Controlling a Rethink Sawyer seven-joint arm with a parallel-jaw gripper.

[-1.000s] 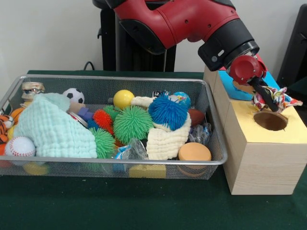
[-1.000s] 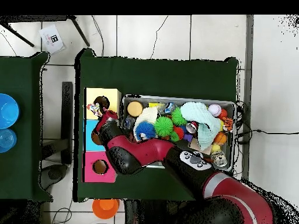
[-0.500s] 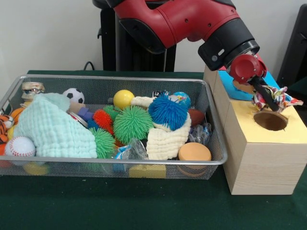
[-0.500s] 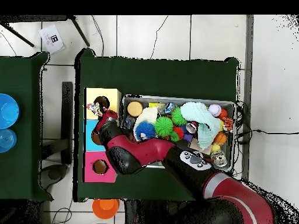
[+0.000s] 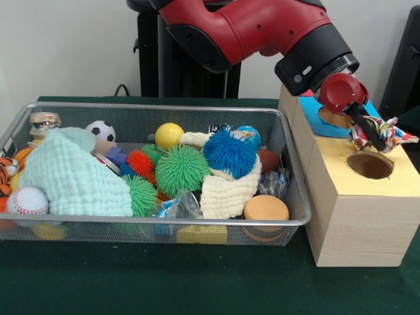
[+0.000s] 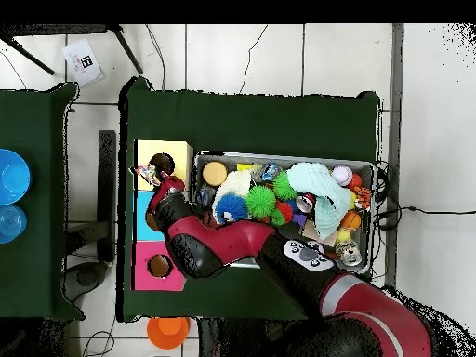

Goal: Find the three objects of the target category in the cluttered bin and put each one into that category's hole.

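Note:
My gripper (image 5: 375, 139) hangs just above the round hole (image 5: 370, 165) in the yellow top of the wooden box (image 5: 357, 223). It is shut on a small multicoloured patterned cloth (image 5: 390, 129), which bunches around the black fingers and pokes out to the right. In the overhead view the cloth (image 6: 147, 172) lies at the hole (image 6: 165, 167) of the yellow panel, with the gripper (image 6: 159, 178) beside it. In the wire bin (image 5: 164, 230) lie a mint cloth (image 5: 71, 176) and a cream knitted cloth (image 5: 227, 191) among the clutter.
The bin also holds spiky balls in green (image 5: 181, 168), blue (image 5: 229, 151) and orange, a baseball (image 5: 27, 201), a soccer ball (image 5: 100, 130), a yellow ball (image 5: 168, 134) and an orange disc (image 5: 265, 209). Behind the yellow panel are a blue panel (image 6: 149, 212) and a pink panel (image 6: 156, 267).
The gripper has shifted slightly to the right with the patterned cloth, still over the yellow panel's hole. The bin's contents have not moved.

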